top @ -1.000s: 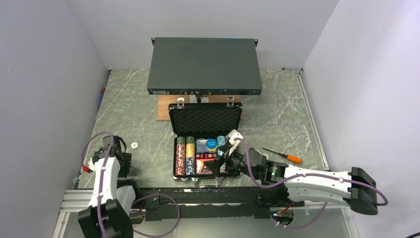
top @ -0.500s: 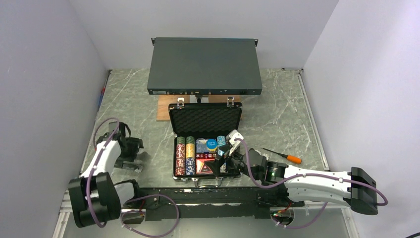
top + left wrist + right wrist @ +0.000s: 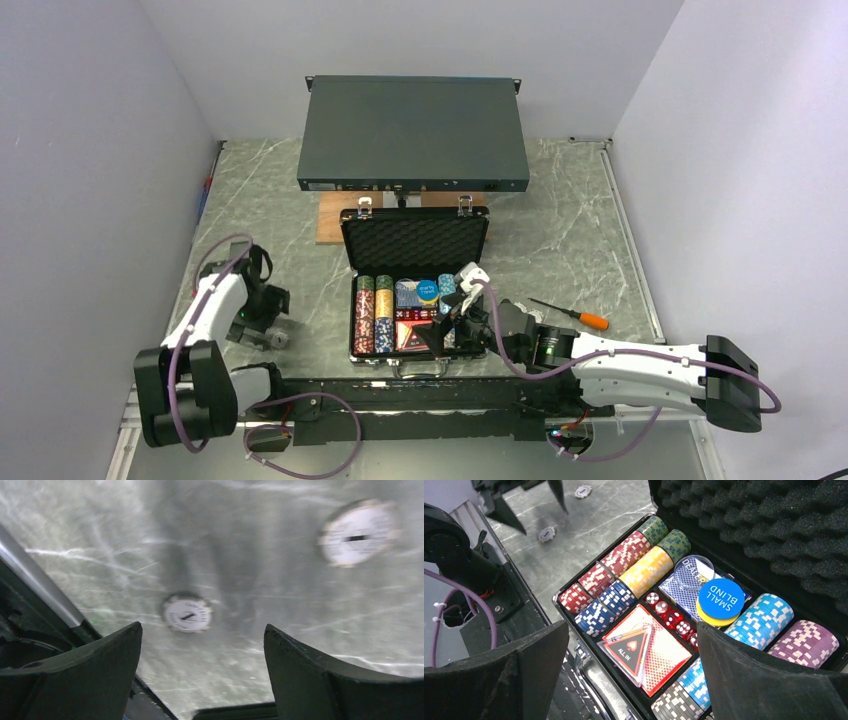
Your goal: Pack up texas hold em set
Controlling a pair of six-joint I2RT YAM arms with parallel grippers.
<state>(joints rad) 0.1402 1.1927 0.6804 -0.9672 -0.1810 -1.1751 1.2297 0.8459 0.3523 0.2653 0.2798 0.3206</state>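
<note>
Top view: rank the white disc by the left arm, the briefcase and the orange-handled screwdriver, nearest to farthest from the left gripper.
1. white disc, on the table right at the left gripper, left side.
2. briefcase, centre.
3. screwdriver, far right.

On my overhead feed, a dark grey rack box (image 3: 413,132) sits at the far end of the green marbled desk (image 3: 560,220), with its ports along the near face. A brown wooden board (image 3: 330,220) shows just below the box's near edge. On the desk's right side lies a screwdriver (image 3: 572,315), with its orange handle to the right and its tip to the left. Pale walls (image 3: 100,150) enclose three sides.
</note>
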